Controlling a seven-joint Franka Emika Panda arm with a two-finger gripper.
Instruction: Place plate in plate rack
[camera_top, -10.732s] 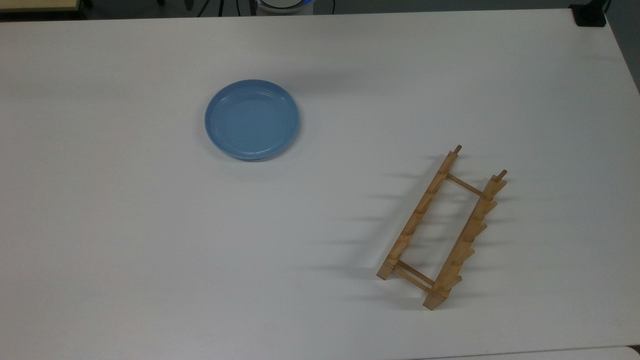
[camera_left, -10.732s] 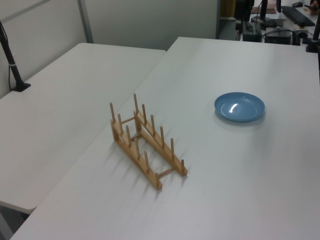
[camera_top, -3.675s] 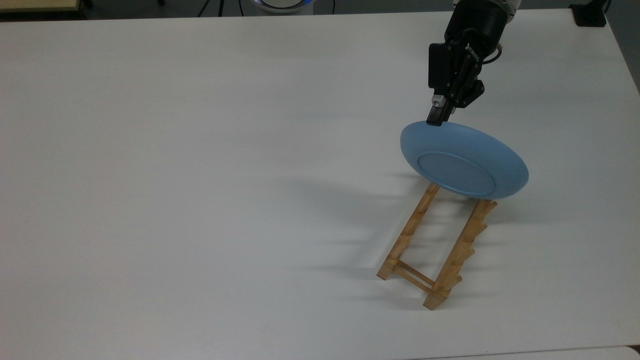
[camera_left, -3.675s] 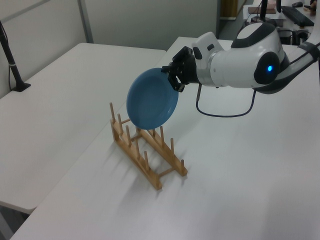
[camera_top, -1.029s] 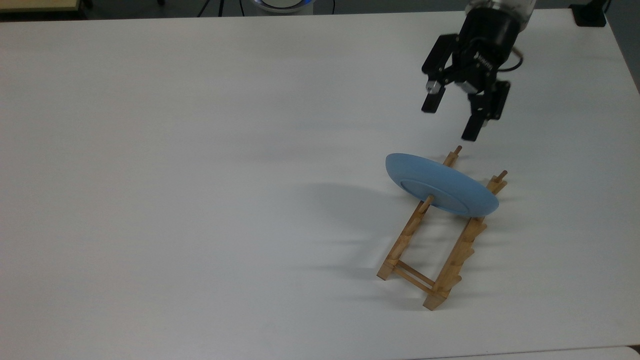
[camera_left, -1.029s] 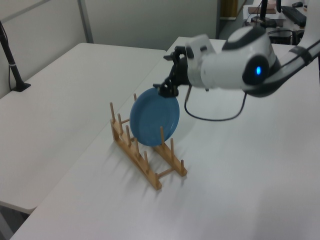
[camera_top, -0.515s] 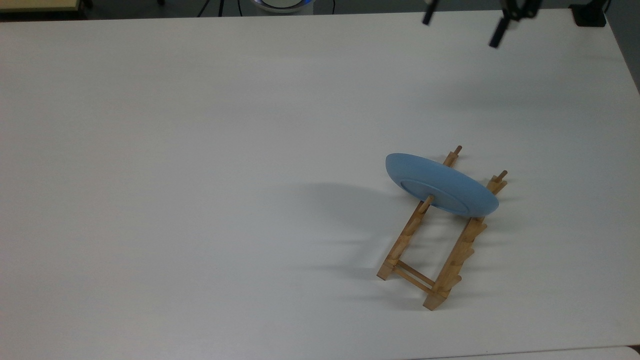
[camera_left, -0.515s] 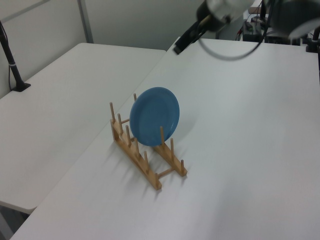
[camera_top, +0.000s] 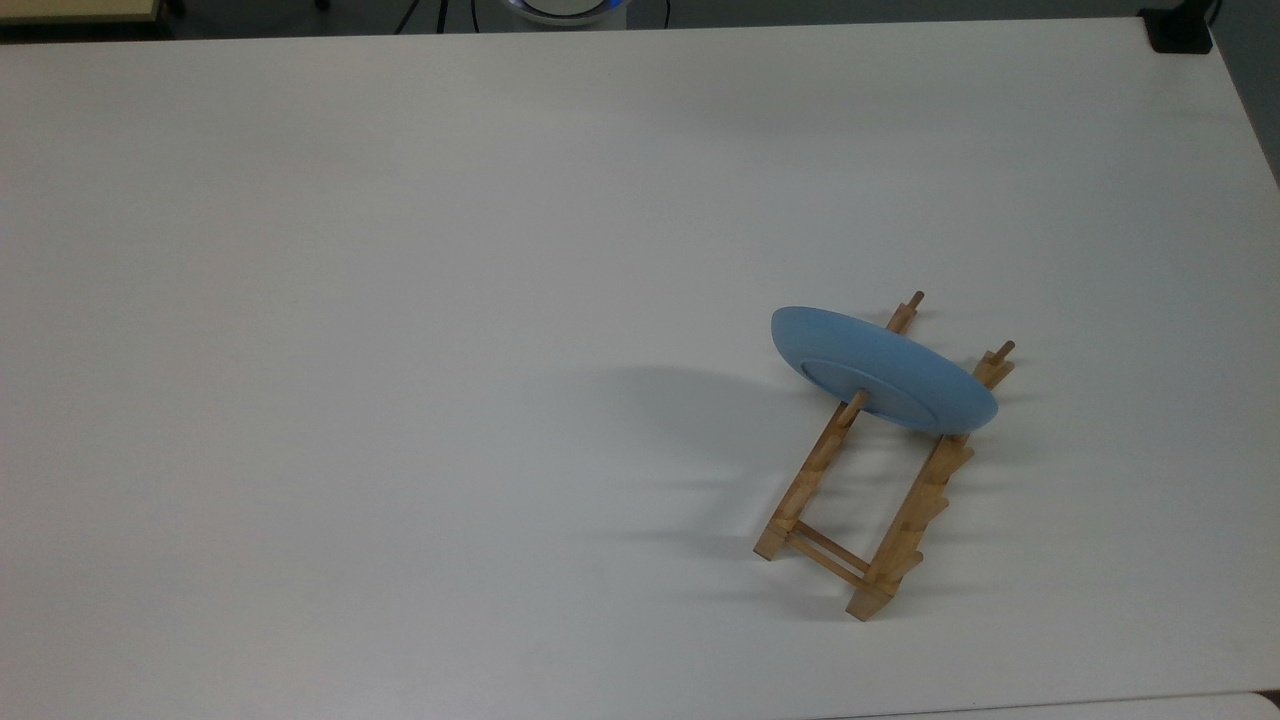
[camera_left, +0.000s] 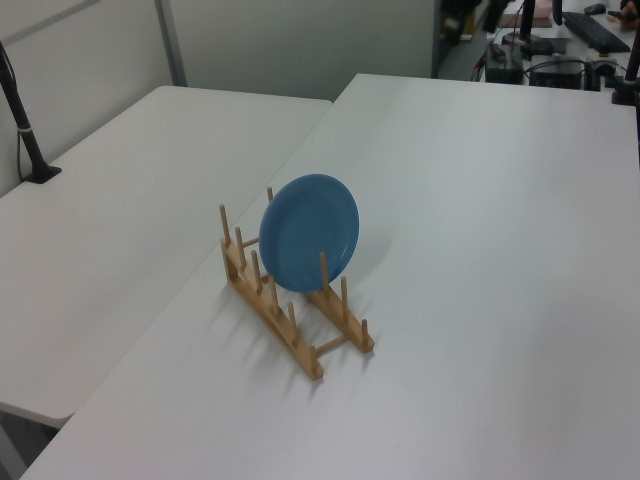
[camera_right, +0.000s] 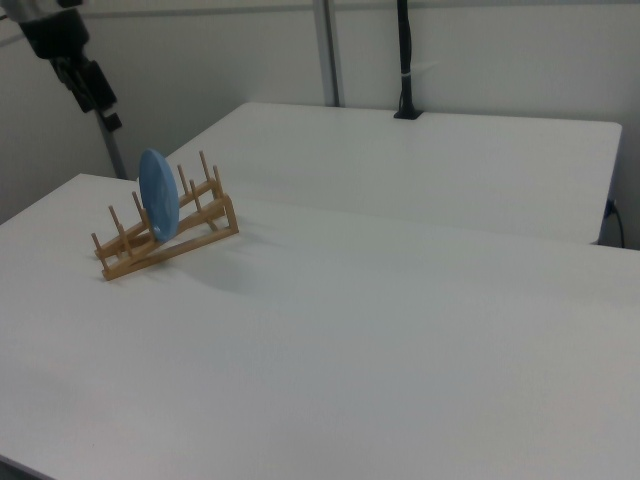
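Observation:
The light-blue plate (camera_top: 890, 375) stands on edge between the pegs of the wooden plate rack (camera_top: 815, 460), near the rack's far end in the top view. It leans slightly, foot ring facing the rack's near end. In the left view the plate (camera_left: 308, 230) shows its round face above the rack (camera_left: 290, 330). In the right view the plate (camera_right: 157, 193) appears edge-on in the rack (camera_right: 190, 235). My gripper (camera_right: 100, 103) hangs high at the right view's upper left, open, holding nothing, well above and behind the plate.
The rack sits on a broad white table (camera_top: 400, 300). A second white table (camera_left: 100, 200) adjoins it, with a black pole base (camera_left: 40, 172) on it. A black block (camera_top: 1180, 30) sits at the top view's far right corner. Desk equipment (camera_left: 560, 50) lies beyond.
The gripper carried the plate to the rack, let go and opened. Over the last second it rose away, leaving the top view. The plate stays still in the rack.

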